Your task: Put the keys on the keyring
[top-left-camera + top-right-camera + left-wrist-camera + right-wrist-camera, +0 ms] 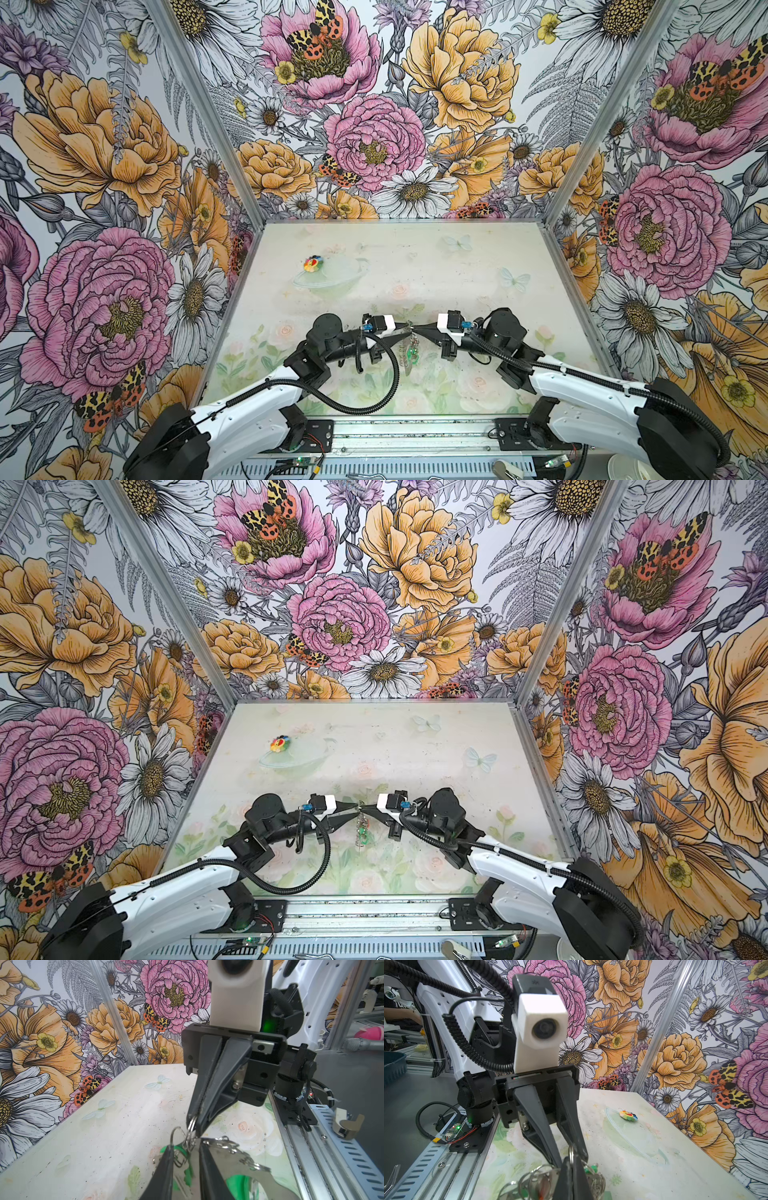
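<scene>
Here, the keyring point(409, 347) hangs above the table point(457, 270), toward six o'clock of centre, with the green keys point(411, 354) among its loops. At three o'clock the right gripper point(417, 330) pinches a wire loop. At nine o'clock the left gripper point(404, 331) has its jaws slightly parted. A toy point(312, 263) lies at ten o'clock.

Two keys point(188, 1176), one keyring point(234, 1162), one toy point(312, 263)

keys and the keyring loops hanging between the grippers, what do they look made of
Keys: the heads look like glossy bright green plastic; the blades look like shiny silver metal.
Keyring loops: thin polished silver metal wire, probably steel, going by the bright mirror-like glints.
</scene>
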